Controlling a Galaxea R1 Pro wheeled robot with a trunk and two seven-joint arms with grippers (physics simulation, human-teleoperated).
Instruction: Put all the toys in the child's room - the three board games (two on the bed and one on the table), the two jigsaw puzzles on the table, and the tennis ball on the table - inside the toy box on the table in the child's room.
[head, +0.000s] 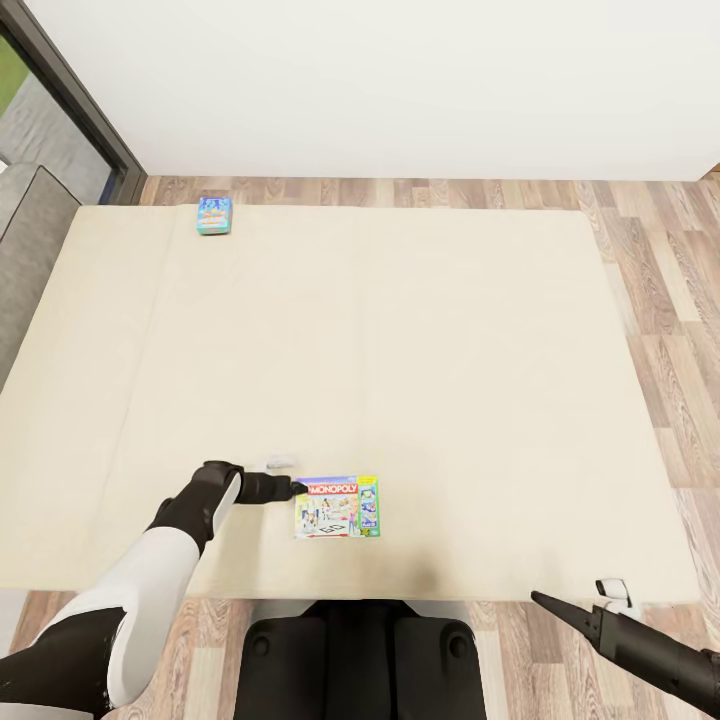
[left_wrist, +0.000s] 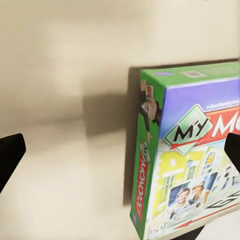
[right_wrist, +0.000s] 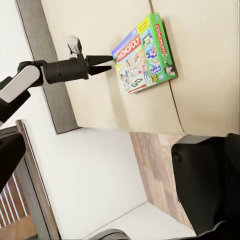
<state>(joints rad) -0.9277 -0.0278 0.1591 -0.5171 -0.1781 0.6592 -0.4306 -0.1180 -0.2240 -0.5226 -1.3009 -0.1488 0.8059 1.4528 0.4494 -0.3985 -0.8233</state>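
My left gripper (head: 297, 489), its 2 fingers spread and holding nothing, sits at the upper left corner of the Monopoly box (head: 338, 506), low centre on the bed (head: 450, 350).

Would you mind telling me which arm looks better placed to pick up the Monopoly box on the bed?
Left. The left gripper sits open right at the edge of the Monopoly box on the bed. The right gripper hangs off the bed's near edge, well away from the box.
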